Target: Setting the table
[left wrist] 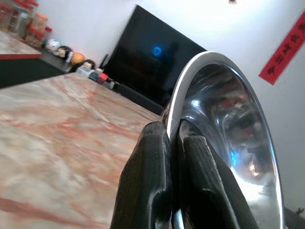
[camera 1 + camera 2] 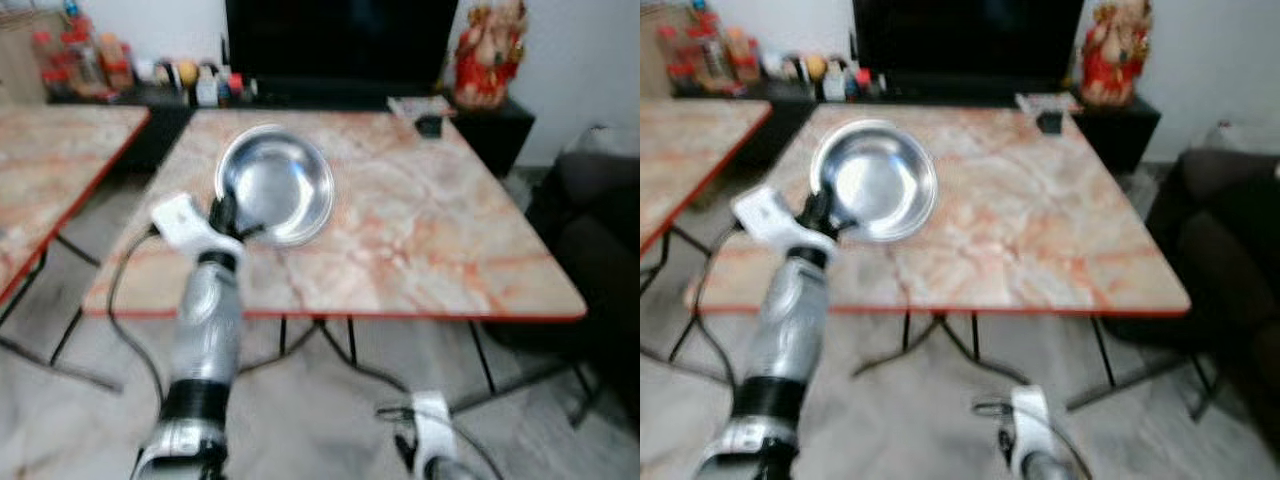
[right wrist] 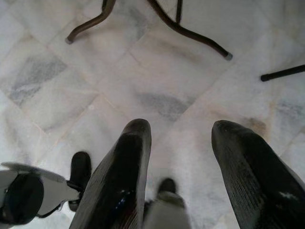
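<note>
1. Head views: left claw (image 2: 228, 222) pinches the near rim of a shiny steel bowl (image 2: 275, 185), which is over the left part of the marble-patterned surface (image 2: 420, 240); the bowl is lifted off it. A black television (image 2: 340, 40), small jars (image 2: 85, 60) and a red figurine (image 2: 490, 50) line the far cabinet. The right claw (image 2: 420, 450) hangs low beside the surface's near edge.
2. Left wrist view: both black fingers (image 1: 152, 181) are pressed together on the bowl's (image 1: 228, 138) rim, one on each side, with the bowl tilted.
3. Right wrist view: the right claw (image 3: 183, 162) is spread wide above the pale tiled floor (image 3: 157, 90), near dark table legs (image 3: 190, 33).
</note>
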